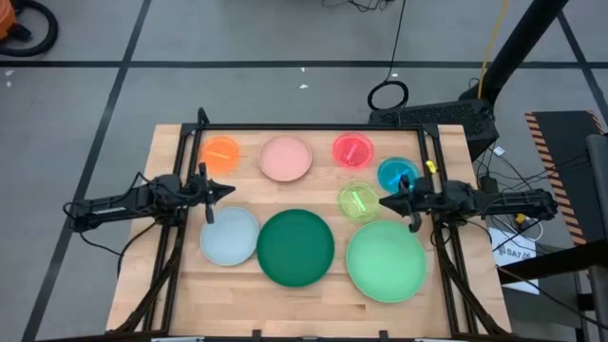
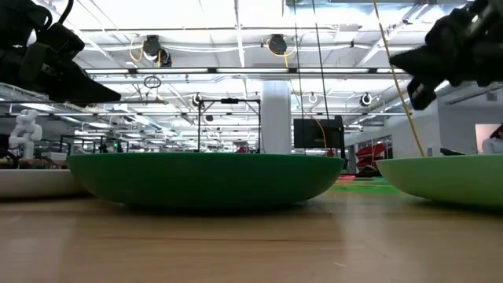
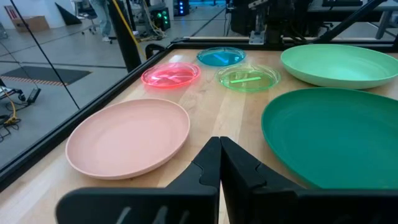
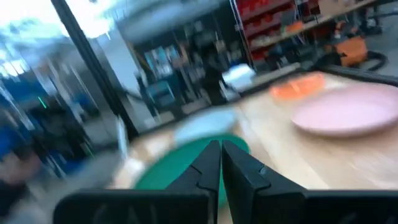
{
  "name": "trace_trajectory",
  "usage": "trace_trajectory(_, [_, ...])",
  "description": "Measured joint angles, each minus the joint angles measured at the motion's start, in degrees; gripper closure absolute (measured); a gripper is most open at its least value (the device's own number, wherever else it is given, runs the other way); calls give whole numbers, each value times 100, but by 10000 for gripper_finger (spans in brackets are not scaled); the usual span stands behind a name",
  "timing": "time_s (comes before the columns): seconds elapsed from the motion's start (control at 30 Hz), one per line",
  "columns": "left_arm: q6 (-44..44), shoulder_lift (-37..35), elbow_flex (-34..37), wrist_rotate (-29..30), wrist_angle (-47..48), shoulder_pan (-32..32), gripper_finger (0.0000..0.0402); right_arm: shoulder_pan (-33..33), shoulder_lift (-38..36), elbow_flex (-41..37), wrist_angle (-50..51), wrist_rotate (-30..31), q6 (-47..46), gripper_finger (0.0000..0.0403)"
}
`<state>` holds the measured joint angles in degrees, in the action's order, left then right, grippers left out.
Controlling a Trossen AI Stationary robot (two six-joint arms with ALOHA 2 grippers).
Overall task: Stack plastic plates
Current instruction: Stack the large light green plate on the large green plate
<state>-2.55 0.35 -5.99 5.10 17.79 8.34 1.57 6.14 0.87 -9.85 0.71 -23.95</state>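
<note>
Eight plates lie flat on the wooden table [image 1: 313,294]. Far row: small orange [image 1: 220,153], medium pink [image 1: 286,158], small red-pink [image 1: 352,149], small blue [image 1: 397,174], small yellow-green [image 1: 359,200]. Near row: pale blue [image 1: 229,237], large dark green [image 1: 295,247], large light green [image 1: 386,261]. My left gripper [image 1: 230,190] is shut and empty above the table, between the orange and pale blue plates. My right gripper [image 1: 384,200] is shut and empty, above the yellow-green plate's right edge. Both hang clear of the table in the low view.
A black frame rail [image 1: 313,127] runs along the table's far edge and down both sides. Bare wood lies along the near edge, in front of the large plates. Cables and equipment stand off the table at the right [image 1: 513,228].
</note>
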Motion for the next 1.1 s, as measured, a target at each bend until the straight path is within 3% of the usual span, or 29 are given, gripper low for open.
trace_trajectory(0.13, [-47,-1,-1,0,-1,-2,396,1,65,36,-911,-203,-203,390])
trace_trajectory(0.27, [-226,1,1,-3,-99,-2,396,2,319,322,-809,46,-464,390])
trace_trajectory(0.4, [1802,1,-1,-201,-1026,-37,396,3,848,731,-904,676,-548,390])
trace_trajectory(0.47, [2418,2,-1,-110,-1708,-33,396,3,1259,906,-850,821,-514,390])
trace_trajectory(0.7, [2114,1,-8,-271,-2859,-41,396,1,2730,2017,-873,850,143,390])
trace_trajectory(0.8, [2178,1,-3,-68,-3333,-42,396,1,3213,2543,-756,821,234,390])
trace_trajectory(1.1, [2061,3,-3,94,-3773,-37,396,1,4326,3815,273,781,-354,390])
